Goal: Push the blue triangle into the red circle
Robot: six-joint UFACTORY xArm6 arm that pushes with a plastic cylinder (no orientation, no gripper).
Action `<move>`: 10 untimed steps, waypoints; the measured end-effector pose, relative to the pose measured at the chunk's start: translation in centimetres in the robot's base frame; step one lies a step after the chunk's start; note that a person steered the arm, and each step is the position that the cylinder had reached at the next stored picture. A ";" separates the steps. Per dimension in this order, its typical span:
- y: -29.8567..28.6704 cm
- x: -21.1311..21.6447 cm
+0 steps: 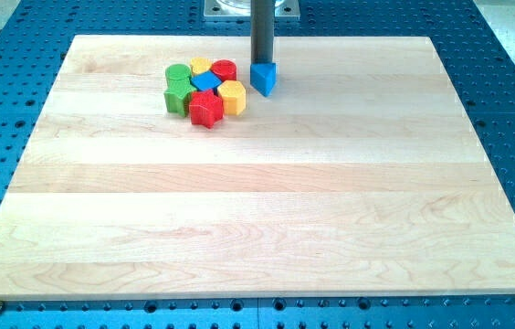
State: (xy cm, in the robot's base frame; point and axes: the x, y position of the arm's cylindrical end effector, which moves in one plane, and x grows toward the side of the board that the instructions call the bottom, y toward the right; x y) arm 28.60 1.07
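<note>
The blue triangle [264, 79] lies near the view's top, a little right of a cluster of blocks. My rod comes down from the view's top; my tip [262, 62] is right behind the triangle's top edge, seemingly touching it. The red circle [225, 70] is at the cluster's top right, a short gap to the left of the triangle.
The cluster also holds a yellow block [201, 66], a blue block [205, 81], two green blocks [178, 75] [177, 98], a yellow hexagon [232, 96] and a red star [206, 109]. All sit on a wooden board [257, 210] framed by a blue perforated table.
</note>
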 end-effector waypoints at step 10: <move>-0.8 1.1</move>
State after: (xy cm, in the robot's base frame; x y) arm 29.65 0.32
